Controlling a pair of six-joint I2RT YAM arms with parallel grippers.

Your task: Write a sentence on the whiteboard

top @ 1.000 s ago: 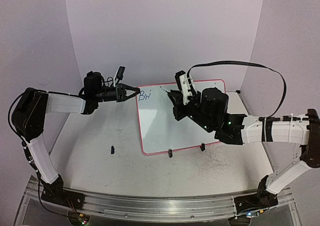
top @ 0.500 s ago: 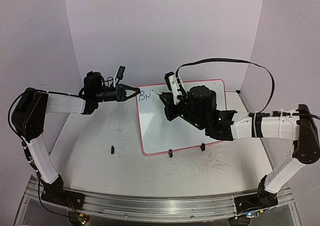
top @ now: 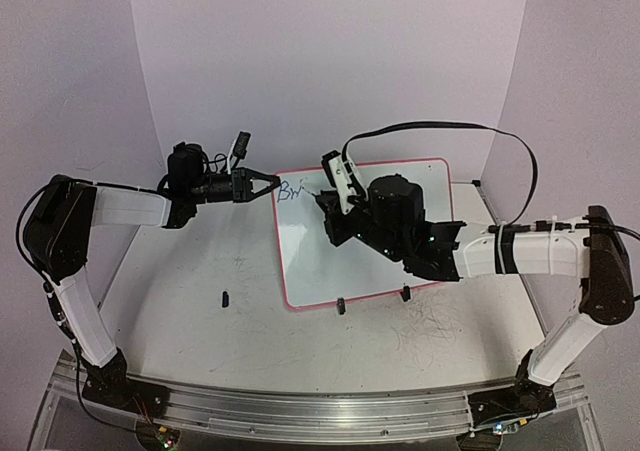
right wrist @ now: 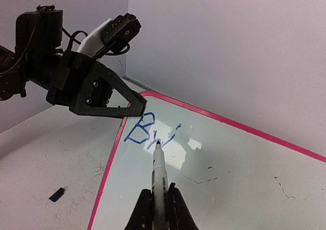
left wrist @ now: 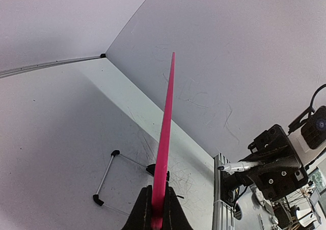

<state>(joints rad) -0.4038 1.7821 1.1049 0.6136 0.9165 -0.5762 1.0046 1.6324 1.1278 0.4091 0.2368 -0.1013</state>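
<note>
The whiteboard [top: 350,261] with its red-pink rim lies flat on the table, also in the right wrist view [right wrist: 239,184]. Blue handwriting reading "Bri" [right wrist: 150,130] stands at its far left corner [top: 290,190]; the rest of the sentence does not show. My right gripper [right wrist: 159,197] is shut on a white marker [right wrist: 159,169], whose tip is close by the letters. In the top view it hovers over the board's upper left [top: 335,209]. My left gripper [top: 268,184] is shut on the board's rim [left wrist: 165,133] at that corner, shown edge-on between its fingers [left wrist: 158,209].
A small dark blue cap [top: 225,297] lies on the tabletop left of the board, also in the right wrist view [right wrist: 57,194]. Two black clip feet [top: 341,305] sit at the board's near edge. Grey scribbles [top: 440,321] mark the tabletop. Walls enclose three sides.
My right arm has moved left across the board towards the letters, and the blue writing has gained a stroke. The left arm has not moved.
</note>
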